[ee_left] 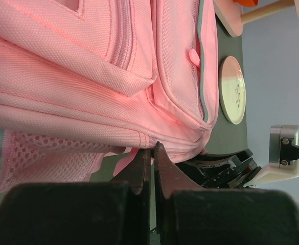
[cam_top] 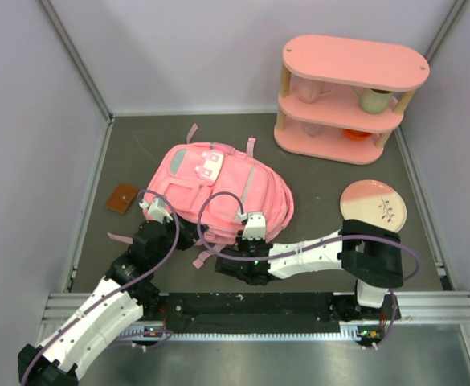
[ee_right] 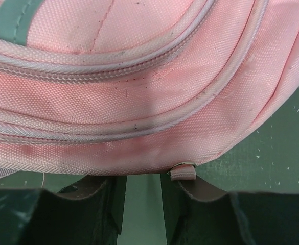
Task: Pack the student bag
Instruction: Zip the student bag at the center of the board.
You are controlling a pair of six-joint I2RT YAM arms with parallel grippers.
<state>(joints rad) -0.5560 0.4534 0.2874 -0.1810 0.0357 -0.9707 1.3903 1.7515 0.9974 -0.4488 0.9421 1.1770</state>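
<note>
Where student bag (cam_top: pixel 218 186) lies, left gripper (ee_left: pixel 153 149) closed, right gripper (ee_right: pixel 142 179) parted

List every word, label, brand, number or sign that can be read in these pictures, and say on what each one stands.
None can be read.
The student bag shows only plain fabric, zips and a pale patch with no legible letters.
The plate carries a small twig drawing, not writing.
The brown square is too small to tell.

No legible text, label, brand, number or sign anywhere. Only a dark sprig motif on the round pink-and-white plate (cam_top: pixel 373 204), without lettering. Pale patches on the large pink fabric backpack (cam_top: pixel 218 189) too small to read.
</note>
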